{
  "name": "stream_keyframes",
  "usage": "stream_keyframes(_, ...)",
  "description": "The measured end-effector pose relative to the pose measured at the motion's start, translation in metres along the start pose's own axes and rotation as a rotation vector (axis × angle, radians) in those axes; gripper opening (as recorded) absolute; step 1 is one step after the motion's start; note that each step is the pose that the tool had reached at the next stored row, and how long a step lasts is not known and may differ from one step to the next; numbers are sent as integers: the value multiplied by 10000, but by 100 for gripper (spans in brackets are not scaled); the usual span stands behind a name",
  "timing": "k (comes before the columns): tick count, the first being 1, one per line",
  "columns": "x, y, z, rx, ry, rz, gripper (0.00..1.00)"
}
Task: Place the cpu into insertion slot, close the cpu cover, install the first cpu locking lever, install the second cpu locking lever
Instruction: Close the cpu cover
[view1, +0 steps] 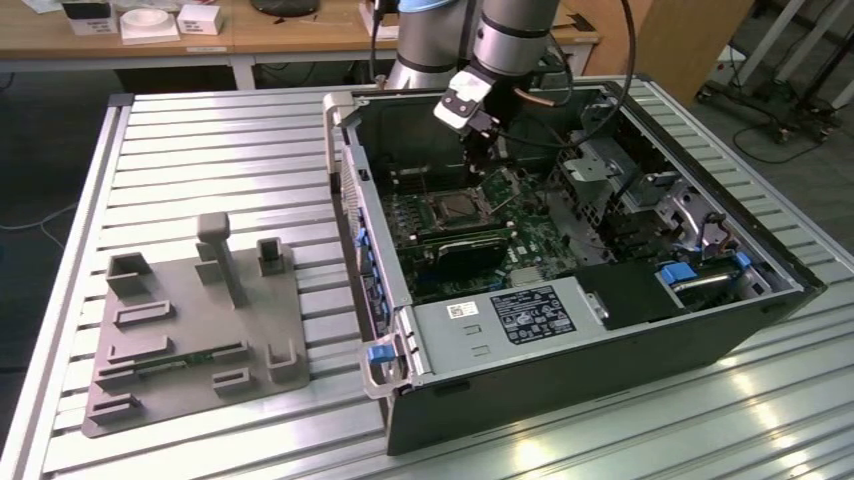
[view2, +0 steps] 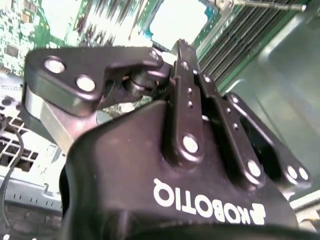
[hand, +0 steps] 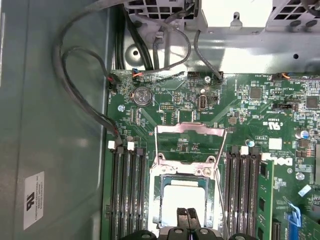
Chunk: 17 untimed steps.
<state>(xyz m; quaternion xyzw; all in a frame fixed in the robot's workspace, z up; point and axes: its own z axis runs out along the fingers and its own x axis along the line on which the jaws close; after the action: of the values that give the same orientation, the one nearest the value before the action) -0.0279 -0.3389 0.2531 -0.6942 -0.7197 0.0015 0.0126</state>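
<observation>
The cpu (hand: 182, 199) is a pale square lying flat in the insertion slot (hand: 161, 197) on the green motherboard; it also shows as a bright square (view2: 179, 22) in the second wrist view. The cpu cover (hand: 190, 129) stands swung open off the socket, board visible through its window. Two thin locking levers (hand: 220, 167) stick up unlatched beside it. My gripper (hand: 187, 216) hovers just over the chip's edge with its fingers shut together and nothing between them. In the exterior view the gripper (view1: 483, 152) hangs inside the open case above the socket (view1: 451, 210).
Long memory slots (hand: 129, 195) flank the socket on both sides. Black cables (hand: 80, 85) loop along the case wall. A label-bearing box (view1: 531, 315) sits at the case front. A grey fixture plate (view1: 187, 320) lies on the slatted table at the exterior view's left.
</observation>
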Motion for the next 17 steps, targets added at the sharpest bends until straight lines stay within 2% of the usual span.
stream_keyframes(6, 0, 15, 4, 0, -4, 1, 10)
stream_keyframes(12, -8, 214, 12, 0, -5, 0, 10)
stream_keyframes(17, -6, 223, -10, -4, -4, 1, 10)
